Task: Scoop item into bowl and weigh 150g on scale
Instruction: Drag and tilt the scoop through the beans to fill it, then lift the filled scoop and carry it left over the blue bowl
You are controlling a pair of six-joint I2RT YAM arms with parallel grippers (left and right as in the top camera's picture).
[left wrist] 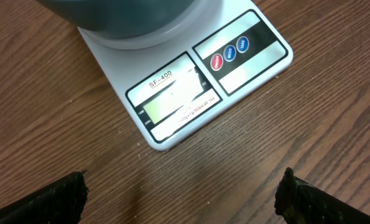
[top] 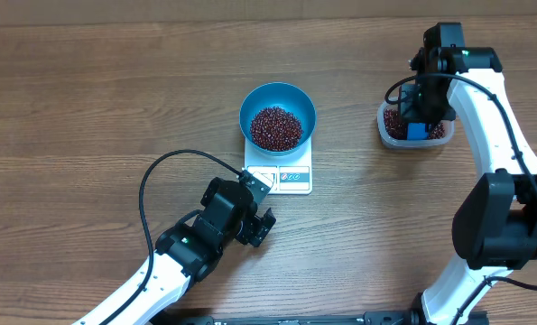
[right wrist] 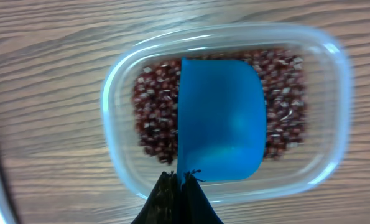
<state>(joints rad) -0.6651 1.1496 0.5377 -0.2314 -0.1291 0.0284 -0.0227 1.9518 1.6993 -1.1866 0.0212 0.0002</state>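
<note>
Overhead view: a round, deep teal bowl [top: 278, 95] is seen seated on the small, flat white square scale [top: 291, 178], whose front panel projects toward the left arm. A loose, granular heap of small dark red-brown beans [top: 275, 127] is noted in the bowl's bottom. The left gripper [top: 268, 206] is held over the wood-grain table [top: 87, 99], just in front of the scale, with its jaws spread wide and nothing between them. A black cable [top: 151, 181] loops beside the arm. At the far right, the right gripper [top: 419, 110] is poised over a clear rounded-rectangular plastic tub [top: 384, 125], in which more beans and a bright blue scoop [top: 418, 132] are seen. Left wrist view: the scale's glossy panel is shown close, with a pale rectangular display [left wrist: 172, 99], its reading not legible, and three round buttons [left wrist: 229, 53], one red and two blue. The bowl's rounded underside fills the top edge. The two dark, rough-edged fingers [left wrist: 48, 200] are recorded at opposite lower corners, far apart, with bare table between them. Right wrist view: the tub's translucent rim is blurred. The smooth blue scoop lies over the beans, and the dark fingers are pressed together at its near edge, where the scoop appears to be pinched.
</note>
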